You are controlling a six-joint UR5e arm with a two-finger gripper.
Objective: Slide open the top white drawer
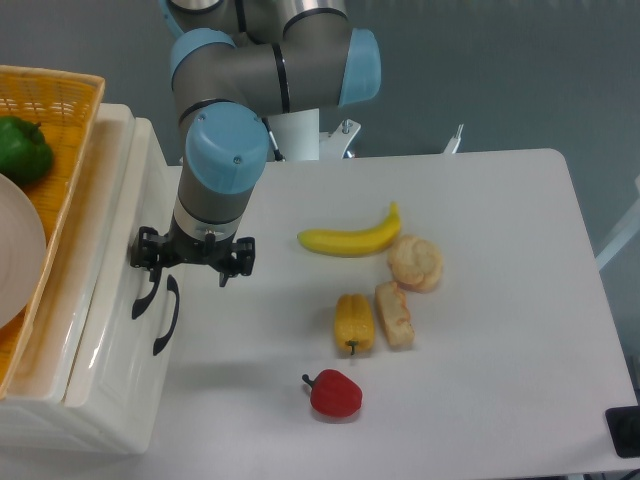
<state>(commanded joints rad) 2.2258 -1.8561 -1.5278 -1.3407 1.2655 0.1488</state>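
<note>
The cream-white cabinet point(105, 330) stands at the table's left edge with its front facing right. The top white drawer point(100, 300) looks pushed in, flush with the front. Its curved black handle point(143, 298) lies just left of the lower drawer's black handle point(168, 318). My gripper point(190, 265) points down right above the handles. Its fingers are spread wide and hold nothing. The left finger point(148, 255) sits at the upper end of the top drawer's handle; I cannot tell whether it touches.
An orange basket point(60, 90) on the cabinet holds a green pepper point(22, 148) and a white plate point(15, 250). On the table lie a banana point(350, 238), a bread roll point(415, 262), a bread piece point(394, 314), a yellow pepper point(354, 322) and a red pepper point(334, 394).
</note>
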